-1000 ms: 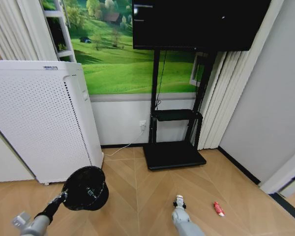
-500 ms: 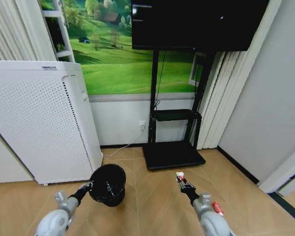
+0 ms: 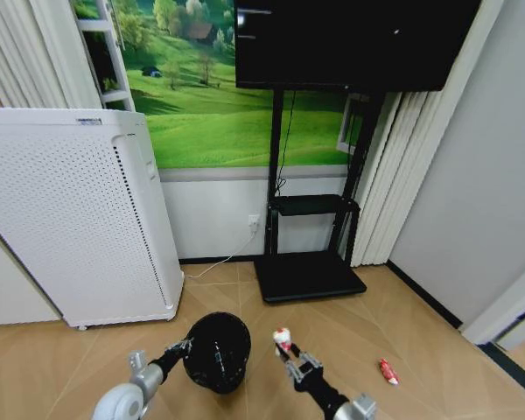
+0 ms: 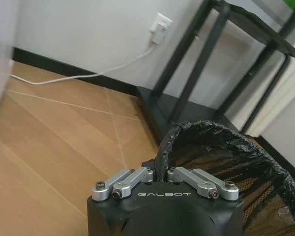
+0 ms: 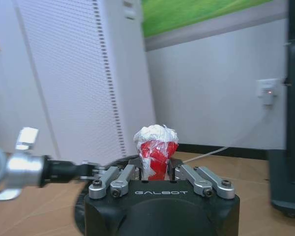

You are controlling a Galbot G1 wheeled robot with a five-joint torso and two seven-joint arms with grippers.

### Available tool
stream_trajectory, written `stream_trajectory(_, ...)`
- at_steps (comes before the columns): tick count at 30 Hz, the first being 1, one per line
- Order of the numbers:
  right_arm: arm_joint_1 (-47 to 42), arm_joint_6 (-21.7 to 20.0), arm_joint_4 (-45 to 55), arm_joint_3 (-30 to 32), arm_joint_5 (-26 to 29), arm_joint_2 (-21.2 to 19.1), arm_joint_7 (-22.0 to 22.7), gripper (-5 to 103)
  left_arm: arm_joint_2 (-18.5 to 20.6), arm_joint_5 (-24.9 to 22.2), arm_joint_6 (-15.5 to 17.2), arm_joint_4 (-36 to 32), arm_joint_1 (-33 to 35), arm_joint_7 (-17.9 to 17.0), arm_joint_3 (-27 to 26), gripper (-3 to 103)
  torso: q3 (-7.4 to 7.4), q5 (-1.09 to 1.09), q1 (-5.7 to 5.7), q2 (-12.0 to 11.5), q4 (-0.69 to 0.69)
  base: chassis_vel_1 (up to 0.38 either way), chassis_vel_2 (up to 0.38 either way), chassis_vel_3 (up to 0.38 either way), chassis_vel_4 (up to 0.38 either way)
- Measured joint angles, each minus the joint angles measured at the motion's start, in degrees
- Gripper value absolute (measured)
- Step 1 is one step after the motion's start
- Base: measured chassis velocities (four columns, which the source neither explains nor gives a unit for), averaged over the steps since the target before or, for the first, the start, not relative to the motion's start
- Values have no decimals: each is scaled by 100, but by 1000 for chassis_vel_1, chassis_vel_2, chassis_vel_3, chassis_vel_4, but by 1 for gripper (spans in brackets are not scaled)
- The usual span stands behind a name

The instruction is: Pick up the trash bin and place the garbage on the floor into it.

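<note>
The trash bin (image 3: 217,352), a round black mesh bin with a black liner, hangs low over the wooden floor in the head view. My left gripper (image 3: 183,346) is shut on its near rim; the left wrist view shows the fingers (image 4: 137,175) clamped on the rim of the trash bin (image 4: 221,147). Just right of the bin, my right gripper (image 3: 286,347) is shut on a red-and-white wrapper wad (image 3: 283,336), which stands upright between the fingers (image 5: 119,180) as the wad (image 5: 156,145). A small red packet (image 3: 388,372) lies on the floor to the right.
A tall white perforated appliance (image 3: 79,219) stands at the left against the wall. A black TV stand with a flat base (image 3: 311,276) is straight ahead, with a white cable and a wall socket (image 3: 254,222) beside it. White curtains hang at the right.
My left gripper has carried the bin to the right, toward the middle. My right gripper has swung left with the wad and now sits close beside the bin.
</note>
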Motion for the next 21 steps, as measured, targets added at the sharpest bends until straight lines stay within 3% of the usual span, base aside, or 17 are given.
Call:
stream_trajectory(6,126,129,-119,-228,-249,-56,-246,27,-113,74,-58,59,-189,158,354,7,0,-1,0,0,-2,0,0,0,0)
stream_trajectory(12,474,159,-470,-503,-363,-110,-261,27,-80,410,-64,-67,-133,537,546,7,1,0,0,0,-1,0,0,0,0)
stream_trajectory(17,803,108,-815,-716,-494,-11,69,25,-37,541,-86,-255,139,650,387,7,1,0,0,0,0,0,0,0,0)
stream_trajectory(18,844,113,-855,-733,-493,8,116,30,-38,557,-100,-265,186,656,339,7,1,0,0,0,0,0,0,0,0)
stream_trajectory(20,871,125,-872,-746,-477,15,164,30,-43,569,-115,-264,210,658,311,7,1,0,0,0,0,0,0,0,0)
stream_trajectory(21,901,133,-896,-748,-459,21,202,47,-73,589,-135,-245,213,657,297,7,1,0,0,0,0,0,0,0,0)
